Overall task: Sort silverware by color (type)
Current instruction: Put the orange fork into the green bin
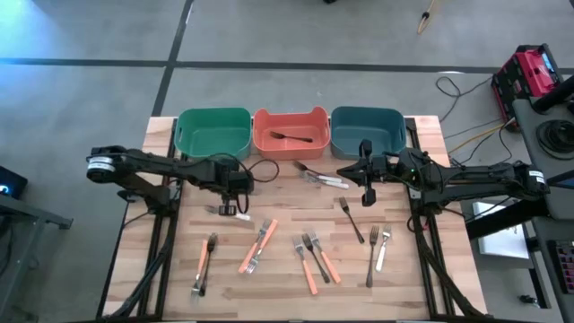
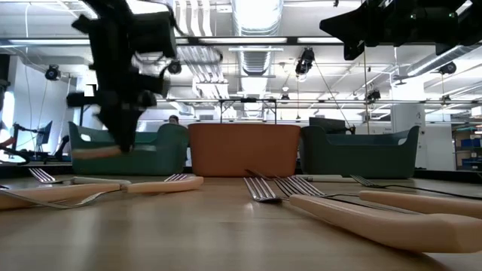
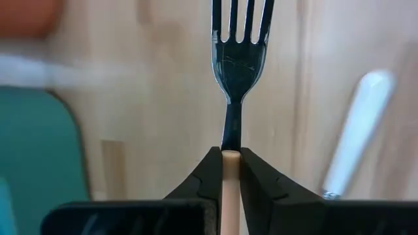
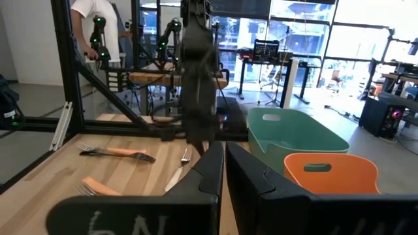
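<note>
The left gripper [image 3: 232, 171] hangs over the wooden table [image 1: 278, 292] in front of the green bin [image 1: 213, 132], its fingers [image 3: 204, 179] pinched tight on the pale handle of a fork [image 3: 236, 62] whose tines point away from the wrist. From table height that fork's handle shows just under the dark gripper, lifted clear of the wood. The right gripper [image 1: 368, 199] waits above the table in front of the teal bin [image 1: 367, 131], fingers pressed together with nothing between them.

Between the two bins sits the orange bin [image 1: 289, 131], with one dark-handled fork [image 1: 291, 136] lying inside. The remaining silverware lies loose on the table: white-handled forks [image 1: 319, 176] just in front of the orange bin, orange-handled forks [image 1: 258, 246] scattered across the near half, and a dark fork [image 1: 351, 218] beside a white-handled one [image 1: 382, 248] towards the right.

A person [image 4: 96, 26] stands beyond the table in the room behind. I can make out no readable writing or brand marks anywhere; some pale scrawl shows on the right gripper's body, but I cannot read it
</note>
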Controlling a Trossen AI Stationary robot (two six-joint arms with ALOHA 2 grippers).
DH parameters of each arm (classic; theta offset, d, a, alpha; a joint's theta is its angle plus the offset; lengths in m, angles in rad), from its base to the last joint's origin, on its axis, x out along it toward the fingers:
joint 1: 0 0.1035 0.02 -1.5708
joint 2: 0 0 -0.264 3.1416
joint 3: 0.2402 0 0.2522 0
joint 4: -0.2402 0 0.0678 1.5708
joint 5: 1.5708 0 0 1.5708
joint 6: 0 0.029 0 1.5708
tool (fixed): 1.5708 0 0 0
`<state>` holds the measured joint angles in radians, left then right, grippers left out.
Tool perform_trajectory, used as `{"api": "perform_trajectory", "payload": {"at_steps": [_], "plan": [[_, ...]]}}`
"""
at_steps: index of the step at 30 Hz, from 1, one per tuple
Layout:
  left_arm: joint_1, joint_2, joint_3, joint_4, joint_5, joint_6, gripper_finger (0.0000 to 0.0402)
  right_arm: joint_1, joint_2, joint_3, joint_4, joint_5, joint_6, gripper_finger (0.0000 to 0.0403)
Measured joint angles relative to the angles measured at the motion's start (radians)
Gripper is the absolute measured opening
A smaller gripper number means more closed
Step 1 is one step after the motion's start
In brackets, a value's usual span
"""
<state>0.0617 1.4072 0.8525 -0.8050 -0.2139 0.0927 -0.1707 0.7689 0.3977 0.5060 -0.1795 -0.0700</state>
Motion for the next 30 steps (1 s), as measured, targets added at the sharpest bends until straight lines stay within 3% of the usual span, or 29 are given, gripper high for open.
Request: {"api": "perform_trajectory", "payload": {"at_steps": [5,13,21,30], "plan": [[0.000,-0.100,0.074,-0.026,0.004,-0.004,0.0013,0.000,0.000,0.000,0.000,0.000,0.000,0.0009],[0.041,-0.223,0.152,-0.048,-0.143,0.116,0.0013,0.000,0.000,0.000,0.001,0.000,0.011,0.0009],[0.240,-0.284,0.166,-0.020,-0.147,0.181,0.0013,0.000,0.000,0.000,0.001,0.000,0.021,0.0009],[0.505,-0.241,0.166,0.034,-0.146,0.313,0.0013,0.000,0.000,0.000,0.007,0.000,0.019,0.0009]]}}
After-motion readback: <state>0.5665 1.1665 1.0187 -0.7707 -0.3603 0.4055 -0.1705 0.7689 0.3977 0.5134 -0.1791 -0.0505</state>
